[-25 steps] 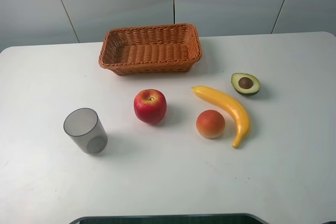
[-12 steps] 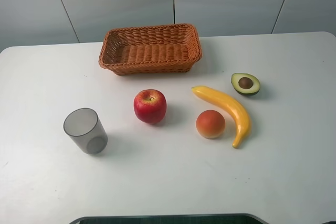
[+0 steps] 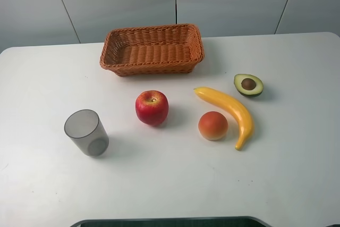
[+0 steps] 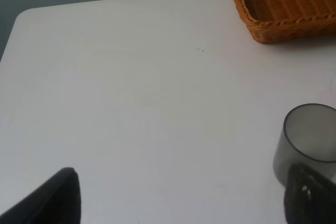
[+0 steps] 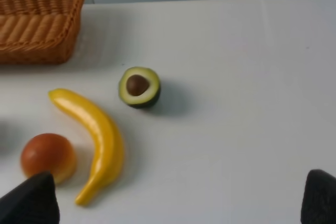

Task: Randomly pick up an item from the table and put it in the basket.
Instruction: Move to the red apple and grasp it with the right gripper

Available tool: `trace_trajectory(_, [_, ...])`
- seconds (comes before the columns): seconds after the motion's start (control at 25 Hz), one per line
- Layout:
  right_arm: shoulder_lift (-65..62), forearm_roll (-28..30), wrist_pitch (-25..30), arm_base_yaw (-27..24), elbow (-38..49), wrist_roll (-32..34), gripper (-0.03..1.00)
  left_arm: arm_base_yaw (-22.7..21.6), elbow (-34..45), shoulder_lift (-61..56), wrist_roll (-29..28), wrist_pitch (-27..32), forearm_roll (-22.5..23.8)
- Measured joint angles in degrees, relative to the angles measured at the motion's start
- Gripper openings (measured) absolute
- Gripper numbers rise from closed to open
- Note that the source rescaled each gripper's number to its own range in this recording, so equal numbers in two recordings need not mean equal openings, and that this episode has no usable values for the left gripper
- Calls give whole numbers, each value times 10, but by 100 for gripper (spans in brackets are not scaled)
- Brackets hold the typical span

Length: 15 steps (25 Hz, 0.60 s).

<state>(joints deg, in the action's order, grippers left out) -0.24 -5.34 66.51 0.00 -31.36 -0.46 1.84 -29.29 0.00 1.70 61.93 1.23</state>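
Woven wicker basket [image 3: 152, 49]; glossy round apple [image 3: 152, 108] on smooth table [image 3: 170, 184]; left gripper [image 4: 181, 198], right gripper [image 5: 173, 200] spread apart.

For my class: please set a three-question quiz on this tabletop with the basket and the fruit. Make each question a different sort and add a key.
1. True or false: the apple already lies in the basket.
2. Which thing lies nearest the avocado half? A) grey cup B) banana C) apple
3. How many pieces of fruit lie on the table?

Key: 1 false, it sits on the table in front of the basket; 2 B; 3 four.
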Motion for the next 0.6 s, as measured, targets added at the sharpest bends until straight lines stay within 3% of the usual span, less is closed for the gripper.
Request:
trace_trajectory(0.28, [14, -41, 12, 0, -61, -1, 100, 0, 0, 0, 0, 0, 0])
trace_trajectory(0.6, [58, -45, 12, 0, -83, -1, 100, 0, 0, 0, 0, 0, 0])
